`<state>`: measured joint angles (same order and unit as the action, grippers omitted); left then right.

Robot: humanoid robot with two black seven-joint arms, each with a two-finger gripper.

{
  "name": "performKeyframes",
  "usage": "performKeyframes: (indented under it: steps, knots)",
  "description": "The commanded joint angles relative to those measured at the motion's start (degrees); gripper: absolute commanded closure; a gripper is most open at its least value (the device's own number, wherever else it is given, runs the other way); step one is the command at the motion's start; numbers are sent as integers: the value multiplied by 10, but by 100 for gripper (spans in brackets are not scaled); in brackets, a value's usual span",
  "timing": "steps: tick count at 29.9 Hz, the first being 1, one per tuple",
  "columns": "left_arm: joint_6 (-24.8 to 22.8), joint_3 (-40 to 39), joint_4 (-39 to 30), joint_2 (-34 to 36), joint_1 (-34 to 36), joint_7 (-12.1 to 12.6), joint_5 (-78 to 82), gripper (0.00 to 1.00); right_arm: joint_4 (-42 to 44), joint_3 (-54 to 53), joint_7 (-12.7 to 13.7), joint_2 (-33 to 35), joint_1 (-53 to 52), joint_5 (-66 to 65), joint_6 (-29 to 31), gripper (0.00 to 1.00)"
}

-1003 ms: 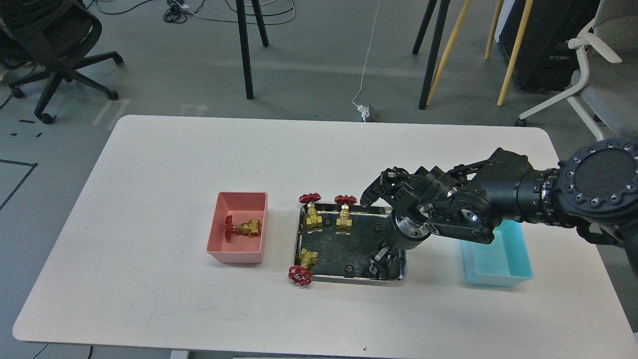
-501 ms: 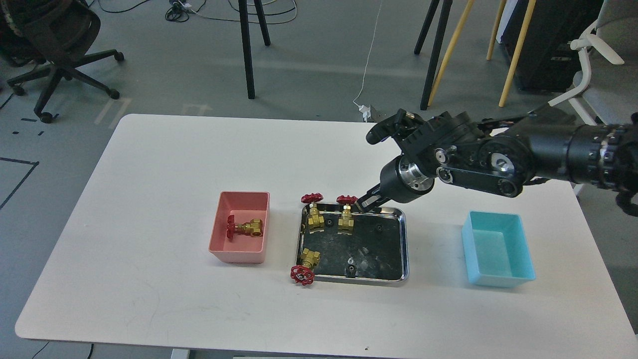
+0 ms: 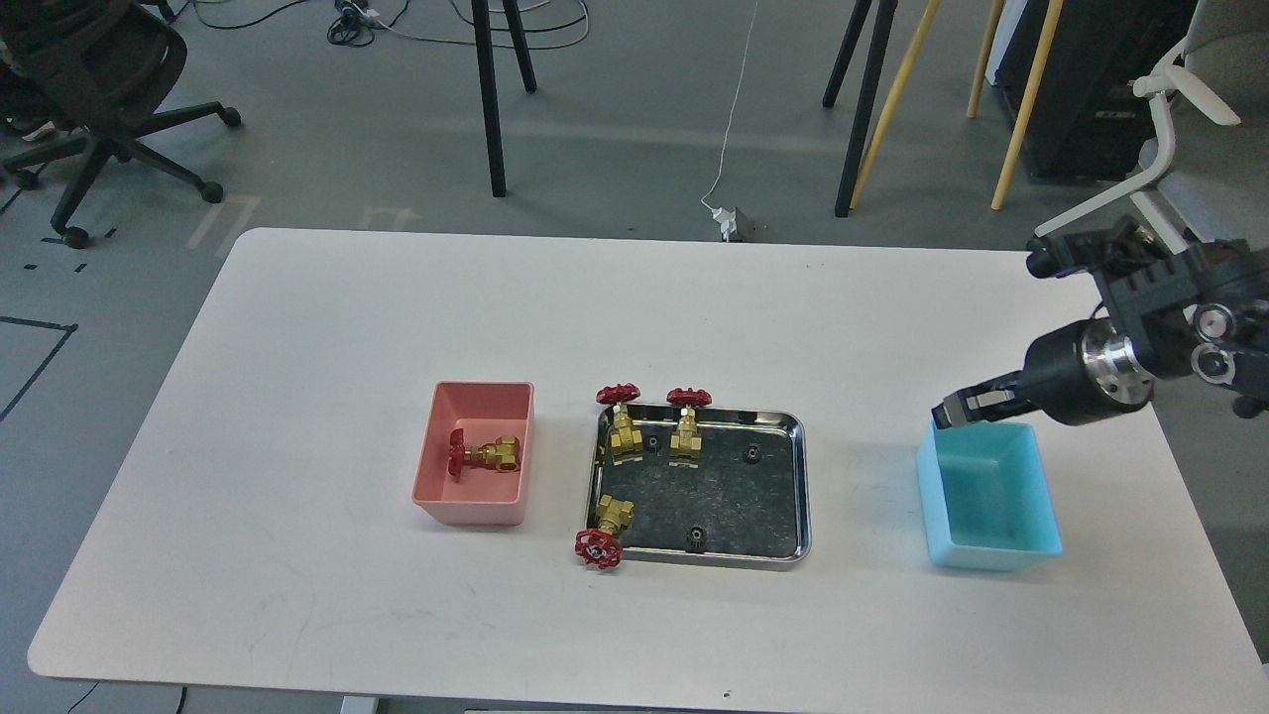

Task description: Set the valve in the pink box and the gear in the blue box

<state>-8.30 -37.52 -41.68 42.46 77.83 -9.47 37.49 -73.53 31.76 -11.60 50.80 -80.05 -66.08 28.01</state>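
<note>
Lying in pink box: salmon-pink tapered plastic bin [image 3: 474, 501] holds one brass-yellow valve with a red spoked handwheel [image 3: 483, 454], on its side
Steel tray: shiny rectangular tray [image 3: 801, 496] with three more valves and tiny black toothed gears [image 3: 697, 535]
Blue box: light cyan bin [image 3: 991, 550]
Right gripper [image 3: 954, 410]: above the bin's far-left corner; grip unreadable

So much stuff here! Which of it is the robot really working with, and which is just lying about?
Part of the job:
- valve in the pink box
- three valves in the steel tray
- small black gears
- pink box
- blue box
- steel tray
- right gripper, over the blue box's far corner

Just lying about:
- office chairs
- floor cables
- stand legs
</note>
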Motion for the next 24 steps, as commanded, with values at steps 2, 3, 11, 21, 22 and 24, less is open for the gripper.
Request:
performKeyframes:
  steps: [2,3,11,21,22,24]
  knots:
    - [9,0,0,-15,5,2,0,2,6,-10,0,19,45,-22,-2,89]
    - [9,1,-1,-16,6,2,0,2,9,-16,0,17,50,-22,-2,88]
    - [11,1,0,-16,6,3,0,2,29,-53,1,-3,74,-19,-9,42]
    - [5,31,0,-17,0,5,1,2,29,-107,3,-23,75,0,-8,13]
    - [0,44,-1,-16,0,5,1,1,29,-134,5,-24,73,17,-6,10]
    - [-19,69,-4,-17,0,6,0,1,30,-187,9,-26,68,73,-5,8]
